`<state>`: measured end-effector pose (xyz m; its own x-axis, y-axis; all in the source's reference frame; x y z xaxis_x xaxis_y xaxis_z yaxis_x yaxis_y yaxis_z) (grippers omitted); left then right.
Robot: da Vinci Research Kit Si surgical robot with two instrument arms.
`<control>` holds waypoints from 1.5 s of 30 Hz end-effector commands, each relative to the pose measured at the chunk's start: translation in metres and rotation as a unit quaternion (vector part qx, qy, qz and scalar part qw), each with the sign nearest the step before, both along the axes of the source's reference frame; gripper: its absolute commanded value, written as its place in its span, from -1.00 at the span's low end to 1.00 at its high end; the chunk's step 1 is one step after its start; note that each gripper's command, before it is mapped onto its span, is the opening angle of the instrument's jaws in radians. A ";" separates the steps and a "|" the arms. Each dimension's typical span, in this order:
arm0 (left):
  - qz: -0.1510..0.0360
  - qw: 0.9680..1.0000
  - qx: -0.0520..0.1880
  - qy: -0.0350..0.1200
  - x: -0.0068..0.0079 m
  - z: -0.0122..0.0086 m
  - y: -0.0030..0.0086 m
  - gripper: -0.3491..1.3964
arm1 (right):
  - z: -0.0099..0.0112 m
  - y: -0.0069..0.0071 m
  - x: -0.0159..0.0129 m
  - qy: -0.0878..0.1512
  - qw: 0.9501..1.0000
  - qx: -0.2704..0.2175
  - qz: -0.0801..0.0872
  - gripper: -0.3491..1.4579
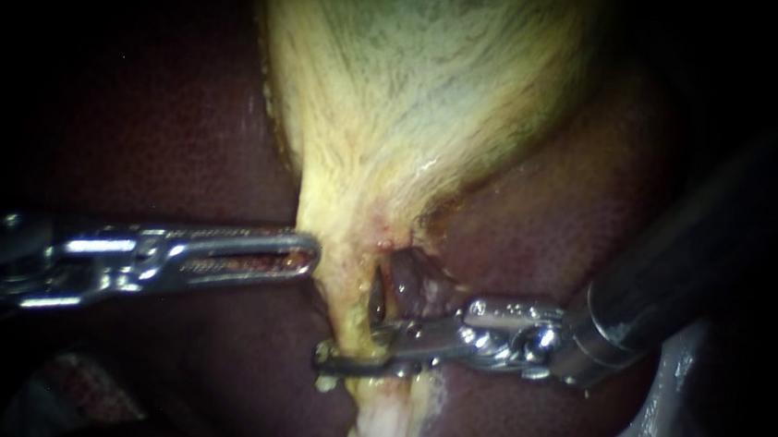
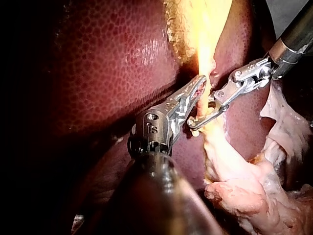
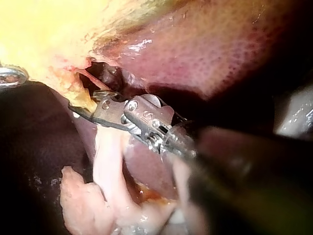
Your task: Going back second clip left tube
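The pale yellow gallbladder (image 1: 417,91) narrows downward into a yellowish tube (image 1: 345,310), with a dark slit (image 1: 376,296) just to its right. My right instrument (image 1: 352,355) reaches in from the right. Its jaws are open and stand across the tube, one on each side, also in the right wrist view (image 3: 90,102). My left instrument (image 1: 312,254) comes in from the left, its jaws shut on the edge of the gallbladder's neck, just above the right instrument's jaws (image 2: 201,82). I cannot make out a clip for certain.
Dark red liver (image 1: 184,119) lies on both sides of the gallbladder. Pale whitish tissue (image 1: 381,436) hangs below the tube, and more pale tissue (image 1: 641,433) lies beside the right shaft. My left instrument's tip (image 3: 10,76) shows in the right wrist view.
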<state>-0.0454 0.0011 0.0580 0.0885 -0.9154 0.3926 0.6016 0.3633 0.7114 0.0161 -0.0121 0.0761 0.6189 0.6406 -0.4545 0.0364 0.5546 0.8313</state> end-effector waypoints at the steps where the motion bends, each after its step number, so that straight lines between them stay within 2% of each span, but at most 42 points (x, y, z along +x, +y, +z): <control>1: 0.000 1.000 0.000 0.000 0.0000 0.0000 0.0000 -1.00 | 0.0000 0.0000 0.0001 0.004 1.000 -0.004 0.008 -0.59; 5: 0.000 1.000 0.000 0.000 0.0000 0.0000 0.0000 -1.00 | -0.0001 0.0001 0.0004 0.019 1.000 -0.011 0.011 -0.21; 9: 0.000 1.000 0.000 0.000 0.0001 0.0000 0.0000 -1.00 | -0.0002 0.0002 0.0004 0.036 0.999 -0.031 0.012 -0.10; 16: 0.000 1.000 0.000 0.000 0.0001 0.0000 0.0000 -1.00 | -0.0005 0.0007 0.0002 0.059 0.995 -0.078 0.003 -0.01; 20: 0.000 1.000 0.000 0.000 0.0001 0.0000 0.0000 -1.00 | -0.0010 0.0012 -0.0001 0.065 0.993 -0.094 0.006 0.01; 29: 0.000 1.000 0.000 0.000 0.0002 0.0000 -0.0001 -1.00 | -0.0020 0.0018 -0.0017 0.074 0.991 -0.108 0.006 0.02; 35: 0.001 1.000 0.000 -0.001 0.0003 -0.0001 -0.0001 -1.00 | -0.0034 0.0021 -0.0040 0.077 0.990 -0.117 0.007 0.03; 41: 0.001 1.000 0.000 -0.001 0.0003 -0.0001 -0.0001 -1.00 | -0.0057 0.0031 -0.0068 0.083 0.982 -0.168 0.014 0.05; 45: 0.001 1.000 0.000 -0.001 0.0003 0.0000 -0.0001 -1.00 | -0.0077 0.0047 -0.0089 0.091 0.974 -0.205 0.009 0.05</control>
<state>-0.0451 0.0010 0.0579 0.0894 -0.9152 0.3929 0.6002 0.3643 0.7121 0.0066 -0.0070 0.0679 0.4921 0.3763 -0.7850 0.1571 0.8486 0.5052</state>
